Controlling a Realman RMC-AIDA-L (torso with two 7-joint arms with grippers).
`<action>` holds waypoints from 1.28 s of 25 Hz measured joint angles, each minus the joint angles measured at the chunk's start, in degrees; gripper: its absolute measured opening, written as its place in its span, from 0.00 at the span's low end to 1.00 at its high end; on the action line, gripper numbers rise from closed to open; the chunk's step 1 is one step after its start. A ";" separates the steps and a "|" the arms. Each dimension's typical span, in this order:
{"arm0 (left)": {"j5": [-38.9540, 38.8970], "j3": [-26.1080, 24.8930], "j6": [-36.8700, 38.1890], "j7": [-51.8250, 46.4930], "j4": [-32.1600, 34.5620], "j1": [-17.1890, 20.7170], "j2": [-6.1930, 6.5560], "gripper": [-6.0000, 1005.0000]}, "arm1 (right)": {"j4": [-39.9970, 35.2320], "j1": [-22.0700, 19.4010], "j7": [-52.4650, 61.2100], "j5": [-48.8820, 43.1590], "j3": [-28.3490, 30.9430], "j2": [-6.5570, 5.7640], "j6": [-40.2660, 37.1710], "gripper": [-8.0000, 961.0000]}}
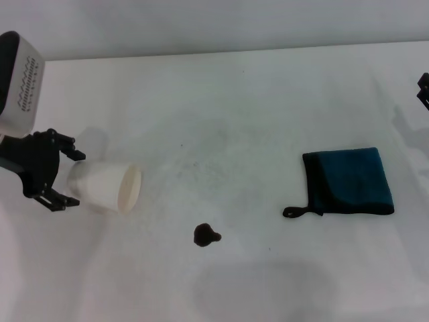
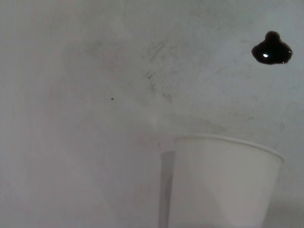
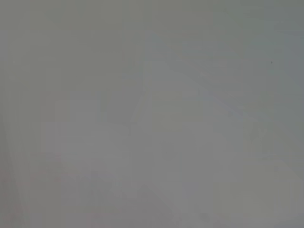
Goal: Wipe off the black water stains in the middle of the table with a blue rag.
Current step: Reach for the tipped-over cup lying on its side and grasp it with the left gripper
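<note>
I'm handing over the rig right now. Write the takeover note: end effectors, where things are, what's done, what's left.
Left end effector: at the table's left, open beside the white paper cup, which is tipped on its side with its mouth toward the stain.
Right end effector: only a sliver shows at the right edge, away from the work.
Black water stains: one small blob at front centre of the table, unwiped.
Blue rag: folded flat to the stain's right, untouched.
Done: nothing wiped.
Left: pick up the rag, wipe the stain.

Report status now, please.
Left tool open beside white cup, tipped sideways. Right tool parked at edge. Stain unwiped, blue rag untouched.
</note>
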 joint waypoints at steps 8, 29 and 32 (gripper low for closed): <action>-0.09 0.00 -2.10 4.29 1.23 -1.54 -0.06 0.86 | -0.09 -0.29 0.01 0.01 -0.34 -0.06 0.12 0.89; -0.61 -0.10 -18.33 -0.70 16.10 0.03 0.01 0.86 | -0.66 -1.79 0.01 0.01 0.01 -0.27 0.33 0.89; -0.67 -0.13 -18.31 -1.25 16.19 0.01 -0.01 0.86 | -0.69 -1.73 -0.02 0.01 0.01 -0.27 0.25 0.89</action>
